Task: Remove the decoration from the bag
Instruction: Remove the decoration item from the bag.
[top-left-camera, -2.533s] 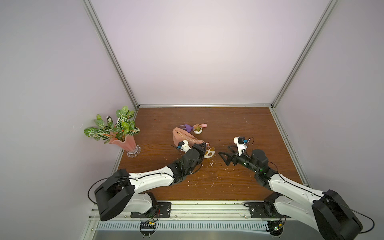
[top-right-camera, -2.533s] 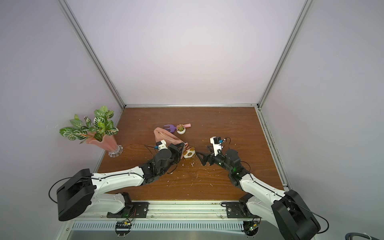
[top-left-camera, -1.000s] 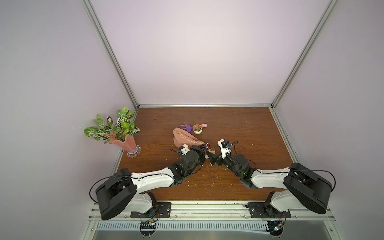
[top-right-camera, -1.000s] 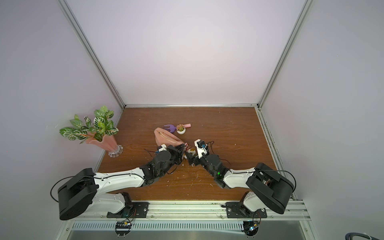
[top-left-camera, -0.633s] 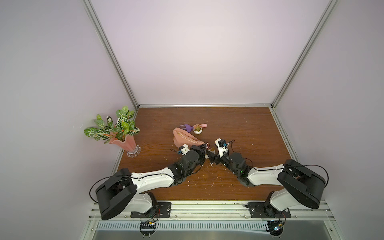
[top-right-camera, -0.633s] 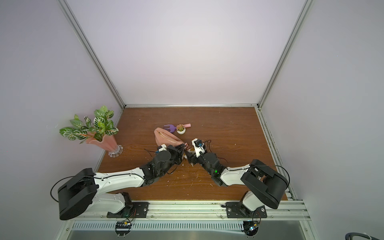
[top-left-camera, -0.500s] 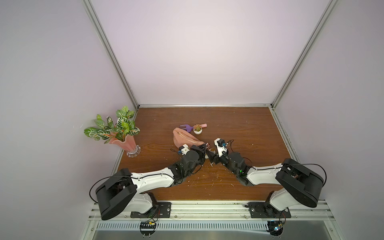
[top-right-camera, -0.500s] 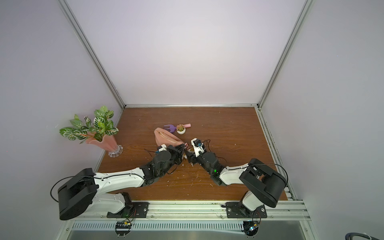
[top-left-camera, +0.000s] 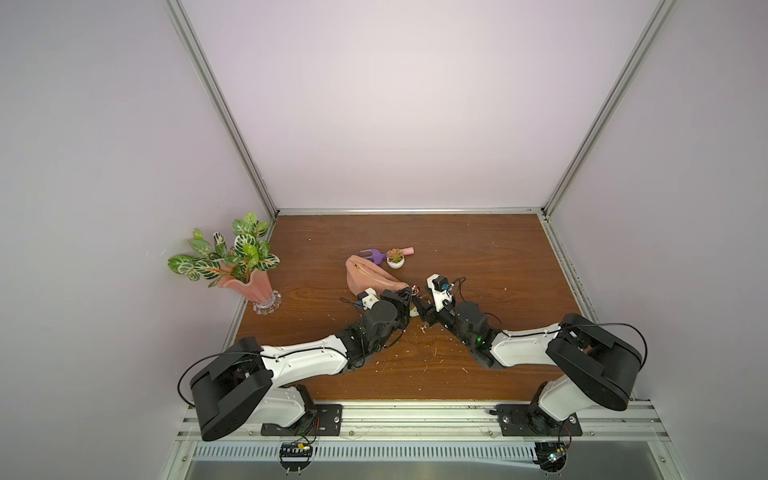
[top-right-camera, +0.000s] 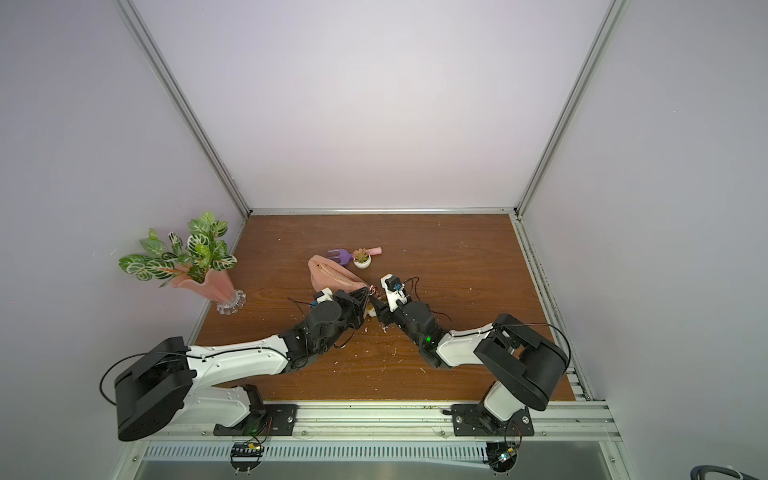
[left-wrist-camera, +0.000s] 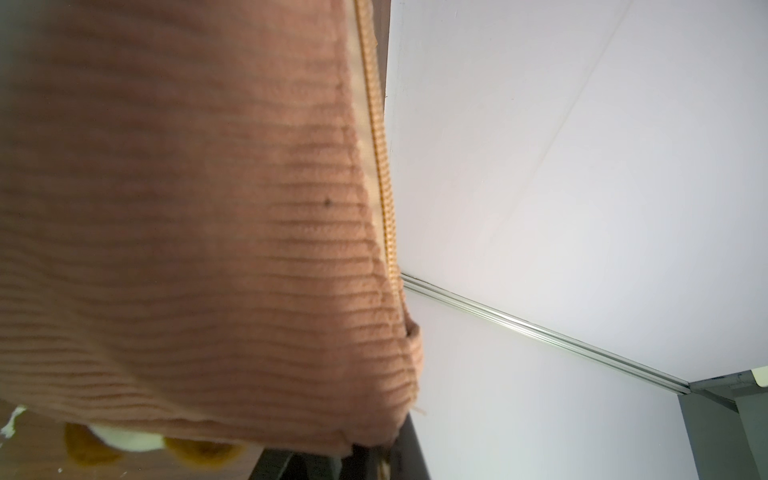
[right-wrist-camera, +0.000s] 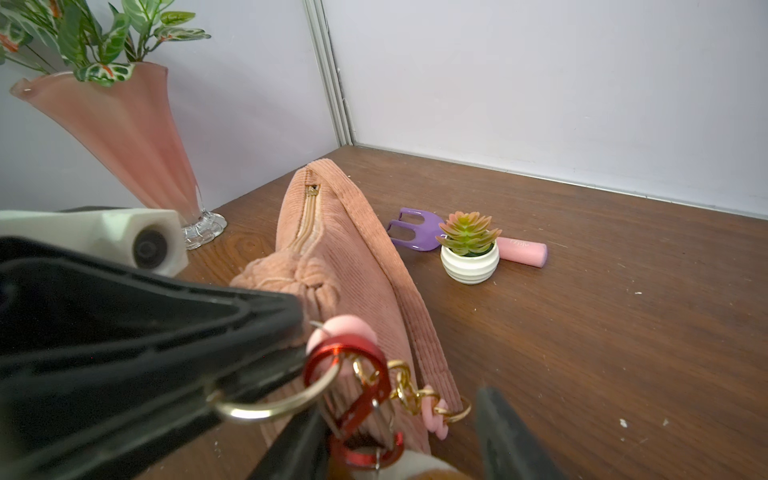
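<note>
Bearing illegible lettering: pink tube (right-wrist-camera: 521, 250) near bag (right-wrist-camera: 353, 257)

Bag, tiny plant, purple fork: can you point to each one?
bag (right-wrist-camera: 353, 257), right wrist view, ribbed pink side.
tiny plant (right-wrist-camera: 468, 239), right wrist view, green leaves.
purple fork (right-wrist-camera: 417, 236), right wrist view, where the prongs join.

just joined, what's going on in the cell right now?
The left gripper is shut on the end of the salmon-pink corduroy zip bag. The right gripper, jaws apart, straddles the red carabiner clip that joins the cream-and-brown plush charm to the bag. The charm is not yet detached.
</note>
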